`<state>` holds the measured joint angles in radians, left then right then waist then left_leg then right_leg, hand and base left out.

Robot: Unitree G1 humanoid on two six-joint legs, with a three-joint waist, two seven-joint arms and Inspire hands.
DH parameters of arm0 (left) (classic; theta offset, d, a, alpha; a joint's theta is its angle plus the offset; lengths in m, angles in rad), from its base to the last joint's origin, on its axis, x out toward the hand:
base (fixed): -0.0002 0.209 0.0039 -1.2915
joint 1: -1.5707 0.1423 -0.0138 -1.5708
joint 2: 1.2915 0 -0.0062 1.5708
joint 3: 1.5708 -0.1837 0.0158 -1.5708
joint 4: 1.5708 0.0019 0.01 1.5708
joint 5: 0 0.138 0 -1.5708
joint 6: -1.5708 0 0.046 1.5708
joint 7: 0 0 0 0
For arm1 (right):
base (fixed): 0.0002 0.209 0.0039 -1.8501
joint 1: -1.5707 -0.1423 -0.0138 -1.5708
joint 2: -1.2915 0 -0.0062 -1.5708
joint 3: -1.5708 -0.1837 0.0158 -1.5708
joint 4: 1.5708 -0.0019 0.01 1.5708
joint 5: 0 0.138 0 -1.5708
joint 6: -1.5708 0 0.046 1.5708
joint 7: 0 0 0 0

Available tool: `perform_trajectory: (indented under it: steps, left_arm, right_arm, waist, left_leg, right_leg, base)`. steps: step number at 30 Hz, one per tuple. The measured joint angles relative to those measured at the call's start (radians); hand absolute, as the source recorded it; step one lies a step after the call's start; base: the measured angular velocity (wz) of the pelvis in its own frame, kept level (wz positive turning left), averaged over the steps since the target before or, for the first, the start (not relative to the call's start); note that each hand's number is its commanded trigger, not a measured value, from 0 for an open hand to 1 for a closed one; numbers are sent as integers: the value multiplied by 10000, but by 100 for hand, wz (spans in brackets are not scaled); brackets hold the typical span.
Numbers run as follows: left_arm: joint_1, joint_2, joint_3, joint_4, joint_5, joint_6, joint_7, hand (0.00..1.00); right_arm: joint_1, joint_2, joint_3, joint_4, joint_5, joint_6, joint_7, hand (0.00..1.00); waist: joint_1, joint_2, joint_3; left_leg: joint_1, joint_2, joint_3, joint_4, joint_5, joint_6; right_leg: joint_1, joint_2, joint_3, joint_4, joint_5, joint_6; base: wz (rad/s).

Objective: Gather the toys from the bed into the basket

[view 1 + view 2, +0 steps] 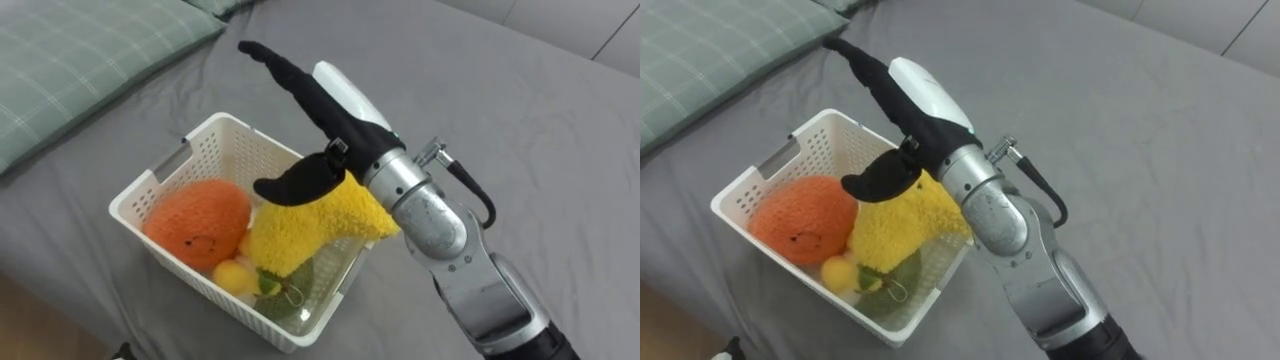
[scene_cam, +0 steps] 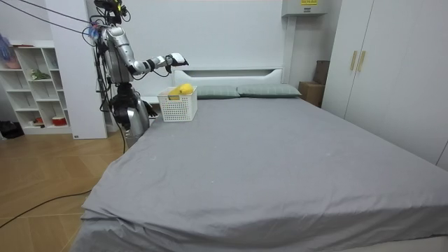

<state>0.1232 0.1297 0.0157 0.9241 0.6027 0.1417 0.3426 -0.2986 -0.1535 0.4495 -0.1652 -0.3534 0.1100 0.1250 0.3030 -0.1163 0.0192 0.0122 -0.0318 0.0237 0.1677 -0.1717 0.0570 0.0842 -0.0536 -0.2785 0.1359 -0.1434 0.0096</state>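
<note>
Right hand [image 1: 335, 120] hovers open, fingers straight, just above the yellow plush toy [image 1: 300, 232], which lies in the white basket [image 1: 160, 180] right of the orange plush toy [image 1: 195, 222]. Looks soft and light; I'd pinch its bulky middle.

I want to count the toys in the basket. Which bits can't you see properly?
1. Yellow plush toy: in the eye views the right hand hides its top, so its shape is unclear.
2. Green toy: in the eye views it lies partly under the yellow plush toy, so I cannot tell what it is.
3. Basket: in the room view it is too small, and its wall hides everything except a yellow top.
</note>
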Motion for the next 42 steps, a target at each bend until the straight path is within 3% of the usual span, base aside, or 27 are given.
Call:
perform_trajectory:
  steps: [6, 10, 13, 15, 20, 25, 33, 42]
  left_arm:
    - [31, -4, 141, 25, -9, -26, 11, 0]
    - [107, 30, 321, 257, 0, -171, 13, 0]
    - [263, 27, 451, 246, -11, -202, 13, 0]
    - [272, 21, 497, 232, -30, -270, 14, 0]
    - [383, 26, 724, 255, -224, -598, 30, 0]
    - [491, -11, 715, 394, -217, -784, 64, 0]
    - [748, -3, 736, 415, -437, -970, 209, 0]
    - [879, 13, 804, 712, -1102, -1025, 557, 0]
  right_arm:
    - [890, -43, -161, 20, 663, -209, -597, 0]
    - [1829, -176, -601, 20, 750, -288, -813, 0]
    - [2198, -194, -1004, 20, 753, -311, -1026, 0]
    - [2225, -222, -1332, 20, 832, -401, -1206, 0]
    - [2389, -284, -2456, 104, 1888, -760, -1987, 0]
    - [2585, -436, -2783, 408, 3075, -817, -2563, 0]
    - [2654, -451, -3324, 744, 4098, -1378, -3356, 0]
    - [3264, -464, -4065, 1248, 5324, -1772, -4384, 0]
  waist:
    - [-94, 10, -13]
    - [-406, 65, -40]
    - [-754, 156, -161]
    - [-933, 201, -196]
    - [-1347, 302, -166]
    - [-1521, 279, -170]
    - [-1770, 319, -149]
    - [-2214, 492, -213]
  left_leg:
    - [37, -8, -26, 29, 0, 0]
    - [64, -6, 30, -8, 0, 0]
    - [95, -3, 56, 5, 0, 0]
    - [175, 5, 124, 5, 1, 0]
    - [341, 29, 268, -98, -3, -2]
    - [423, 41, 390, -111, -3, -2]
    - [507, 66, 598, -151, -5, 3]
    - [532, 87, 767, -188, -10, 6]
  right_leg:
    - [36, -2, 17, -2, 0, 0]
    - [34, -5, 54, 0, 0, 0]
    - [48, -6, 52, 2, 1, 1]
    - [75, -5, 78, 3, 1, 1]
    - [213, 12, 277, 7, 1, 2]
    - [205, 13, 342, 44, 2, 2]
    - [153, 25, 548, 56, 15, 20]
    - [105, 38, 610, 45, 15, 21]
  base:
    - [1]
    - [-3]
    - [-3]
    - [-7]
    - [-9]
    - [-8]
    - [-7]
    - [-3]
